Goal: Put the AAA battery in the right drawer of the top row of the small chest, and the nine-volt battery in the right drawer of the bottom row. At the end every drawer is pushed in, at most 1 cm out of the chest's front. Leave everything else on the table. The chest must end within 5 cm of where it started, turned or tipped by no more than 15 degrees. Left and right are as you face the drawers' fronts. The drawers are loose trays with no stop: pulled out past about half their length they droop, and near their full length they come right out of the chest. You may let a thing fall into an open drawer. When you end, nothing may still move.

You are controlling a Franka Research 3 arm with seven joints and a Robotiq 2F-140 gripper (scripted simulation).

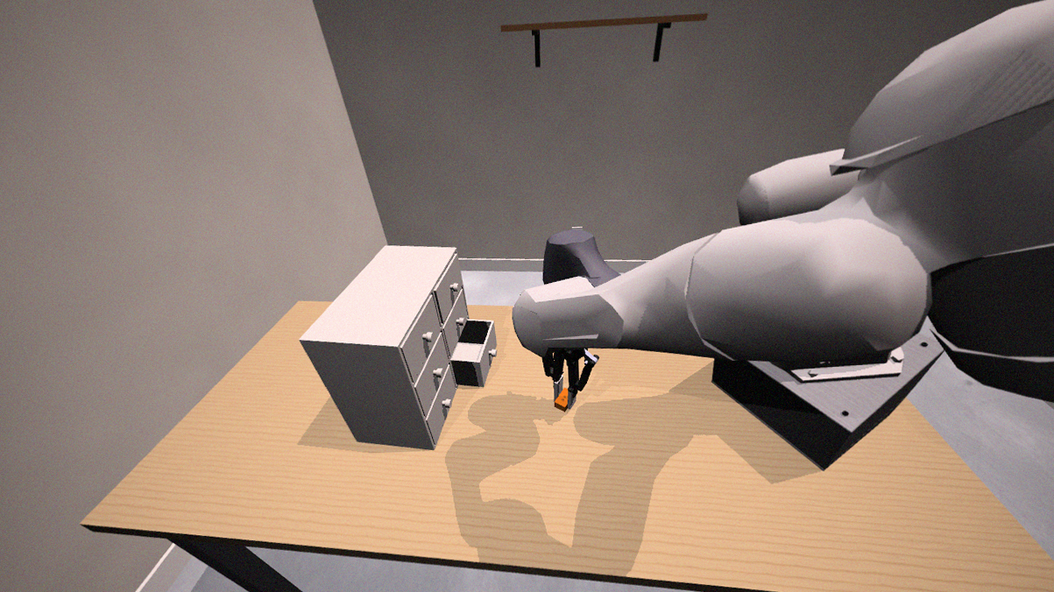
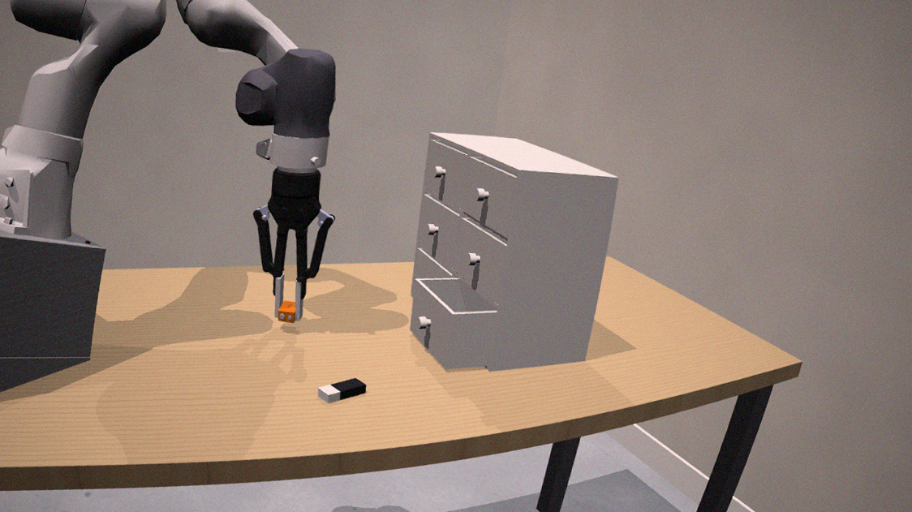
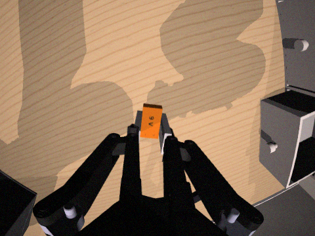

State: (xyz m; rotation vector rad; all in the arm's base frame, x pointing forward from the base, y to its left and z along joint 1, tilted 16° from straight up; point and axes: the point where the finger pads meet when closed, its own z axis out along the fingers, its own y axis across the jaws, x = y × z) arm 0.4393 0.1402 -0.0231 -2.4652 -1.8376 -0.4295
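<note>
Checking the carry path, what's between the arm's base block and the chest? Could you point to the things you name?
The gripper (image 1: 565, 395) (image 2: 288, 306) (image 3: 150, 120), shut on the nine-volt battery (image 1: 562, 401) (image 2: 286, 312) (image 3: 151, 121), in the top and exterior views; the exterior also shows a black-and-white block (image 2: 342, 389) nearer the camera.

Hard-edged shadows, dim walls, fine grain.

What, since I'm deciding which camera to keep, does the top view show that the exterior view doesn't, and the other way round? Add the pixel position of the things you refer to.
Top only: the wall-mounted wooden shelf (image 1: 603, 22) and the bottom left drawer's knob (image 1: 446, 403).

Exterior only: the black-and-white block (image 2: 341, 389) on the table.

Both: the chest (image 1: 397, 286) (image 2: 553, 262) (image 3: 300, 70), its open bottom right drawer (image 1: 486, 366) (image 2: 452, 341) (image 3: 280, 131), and the nine-volt battery (image 1: 562, 400) (image 2: 287, 312) (image 3: 151, 121) gripped by the hand (image 1: 565, 395) (image 2: 288, 306) (image 3: 150, 120).
</note>
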